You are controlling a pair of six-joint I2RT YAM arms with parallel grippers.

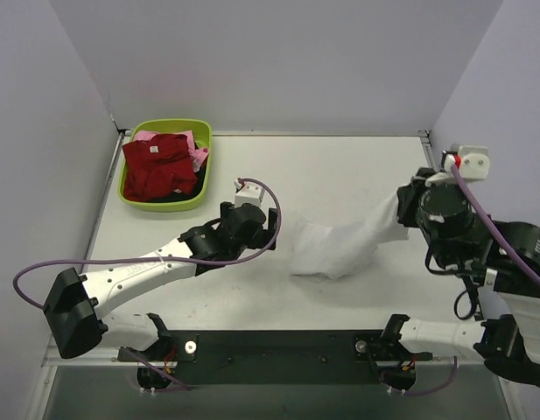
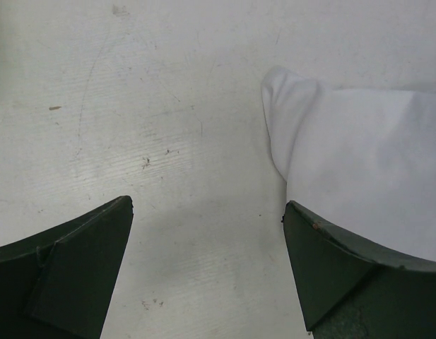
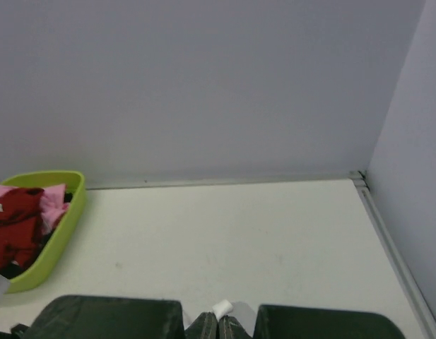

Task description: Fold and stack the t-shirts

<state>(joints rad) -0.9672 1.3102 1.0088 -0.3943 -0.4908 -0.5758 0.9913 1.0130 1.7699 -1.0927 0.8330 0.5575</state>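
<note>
A white t-shirt (image 1: 335, 245) hangs stretched from the table up to my right gripper (image 1: 406, 213), which is shut on its edge. In the right wrist view only a small white tuft of the t-shirt (image 3: 222, 308) pokes out between the closed fingers of that gripper (image 3: 218, 323). My left gripper (image 1: 271, 226) is open just left of the shirt's bunched lower end. In the left wrist view the white t-shirt (image 2: 359, 162) lies beyond the right finger (image 2: 338, 268), and nothing sits between the fingers. A dark red t-shirt (image 1: 157, 164) and a pink one (image 1: 198, 150) lie in the basin.
A lime-green basin (image 1: 198, 197) stands at the back left by the wall, also seen in the right wrist view as the basin (image 3: 62, 226). Walls close in the table at the left, back and right. Purple cables loop off both arms.
</note>
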